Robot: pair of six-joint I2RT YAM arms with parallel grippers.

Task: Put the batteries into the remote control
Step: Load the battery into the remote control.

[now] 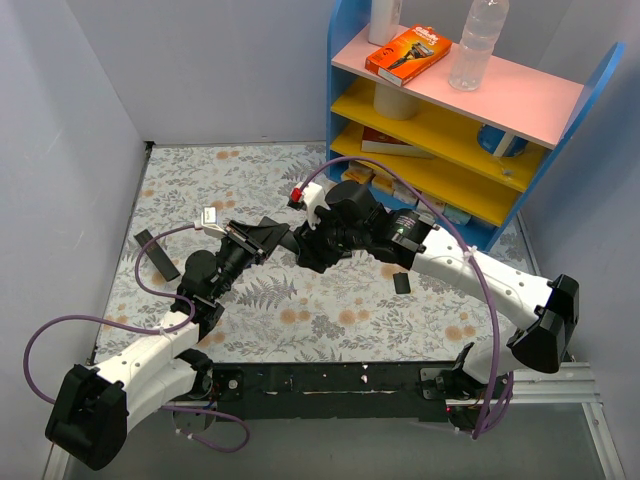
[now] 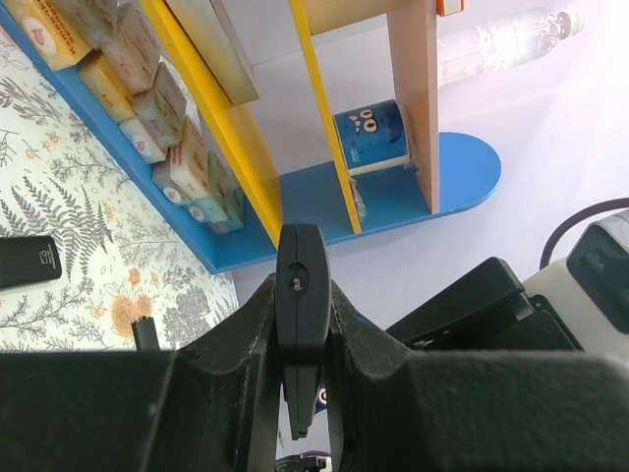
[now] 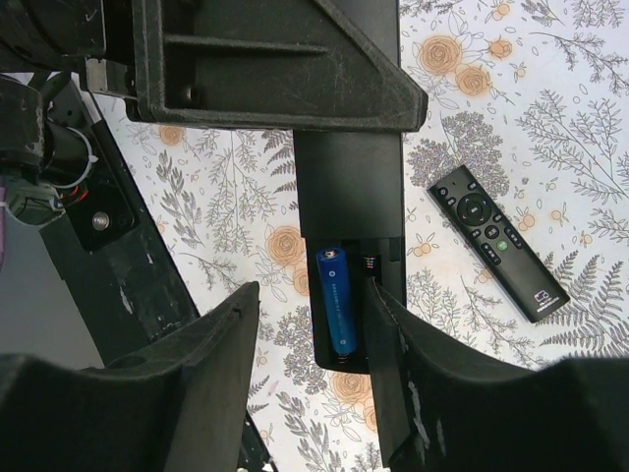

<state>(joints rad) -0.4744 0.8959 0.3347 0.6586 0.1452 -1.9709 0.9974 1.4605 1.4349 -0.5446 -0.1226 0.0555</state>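
The left gripper (image 2: 303, 324) has its jaws clamped on the remote control (image 3: 349, 187). One battery (image 3: 337, 300) sits inside it, and the right gripper (image 3: 314, 300) has its jaws apart around that end.

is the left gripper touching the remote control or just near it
Touching. The left wrist view shows the left gripper closed on the remote control, a finger pressed against each side with no gap.
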